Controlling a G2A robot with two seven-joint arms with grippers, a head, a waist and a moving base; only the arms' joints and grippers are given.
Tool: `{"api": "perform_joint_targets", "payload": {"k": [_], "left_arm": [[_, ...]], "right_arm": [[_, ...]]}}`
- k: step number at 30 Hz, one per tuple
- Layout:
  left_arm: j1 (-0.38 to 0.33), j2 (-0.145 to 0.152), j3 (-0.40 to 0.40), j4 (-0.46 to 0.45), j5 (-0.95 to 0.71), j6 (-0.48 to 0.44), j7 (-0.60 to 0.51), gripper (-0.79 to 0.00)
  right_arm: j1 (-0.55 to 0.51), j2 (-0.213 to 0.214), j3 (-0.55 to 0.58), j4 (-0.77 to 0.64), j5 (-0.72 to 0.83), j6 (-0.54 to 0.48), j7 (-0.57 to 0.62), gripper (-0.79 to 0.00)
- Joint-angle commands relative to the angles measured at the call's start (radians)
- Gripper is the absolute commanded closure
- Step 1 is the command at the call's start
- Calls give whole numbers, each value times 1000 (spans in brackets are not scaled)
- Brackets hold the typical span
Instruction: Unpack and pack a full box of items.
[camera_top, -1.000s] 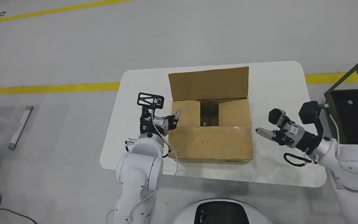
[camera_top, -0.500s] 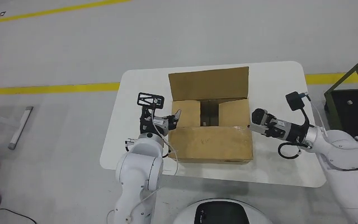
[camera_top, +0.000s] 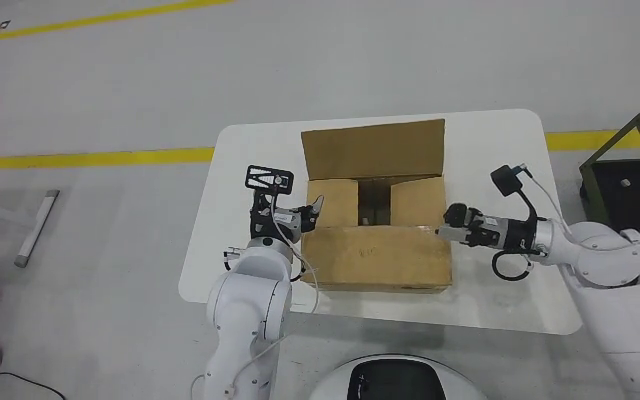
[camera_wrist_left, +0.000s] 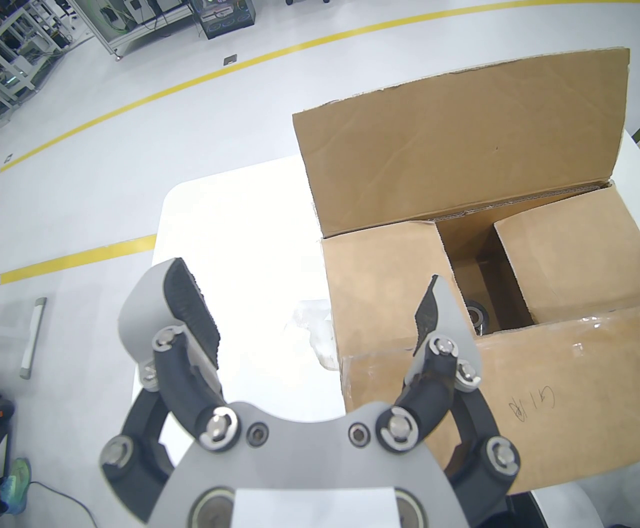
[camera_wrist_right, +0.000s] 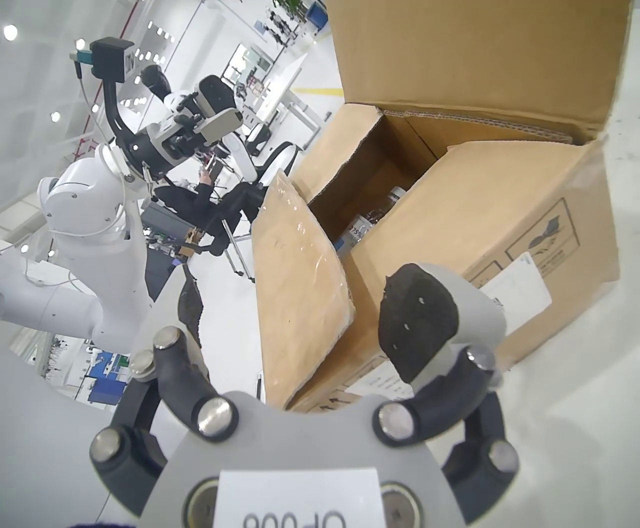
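- A brown cardboard box (camera_top: 372, 258) sits in the middle of a white table (camera_top: 490, 150). Its rear flap (camera_top: 375, 150) stands upright, and its two side flaps (camera_wrist_left: 385, 280) are folded inward over the opening.
- The right gripper (camera_top: 442, 232) is at the box's near right corner. Seen from its wrist camera, the right gripper (camera_wrist_right: 300, 295) has its jaws spread to either side of the taped front flap (camera_wrist_right: 290, 240), which tilts up from the near wall. Whether the pads (camera_wrist_right: 417, 320) touch the cardboard cannot be told.
- The left gripper (camera_top: 310, 212) hangs just beside the box's left wall, near the front corner. Its jaws are spread wide and hold nothing, as the left gripper (camera_wrist_left: 305, 280) shows in its own wrist view.
- Through the gap between the side flaps, a clear labelled bottle (camera_wrist_right: 372, 220) and a dark round item (camera_wrist_left: 477, 316) lie inside the box.
- A yellow line (camera_top: 100, 158) runs across the grey floor beyond the table.
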Motion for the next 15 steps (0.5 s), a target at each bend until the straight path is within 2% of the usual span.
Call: {"api": "perform_joint_targets", "payload": {"k": [1, 7, 11, 14, 15], "left_arm": [[0, 0, 0, 0, 0, 0, 0, -785], [0, 0, 0, 0, 0, 0, 0, -785], [0, 0, 0, 0, 0, 0, 0, -785], [0, 0, 0, 0, 0, 0, 0, -785], [0, 0, 0, 0, 0, 0, 0, -785]], "right_arm": [[1, 3, -1, -4, 11, -2, 1, -754], [-4, 15, -18, -34, 33, -6, 53, -696], [-4, 25, -29, -59, 50, 1, 105, -693], [-8, 32, -31, -71, 64, 6, 128, -631], [-9, 34, -31, -76, 65, 9, 131, -646]]}}
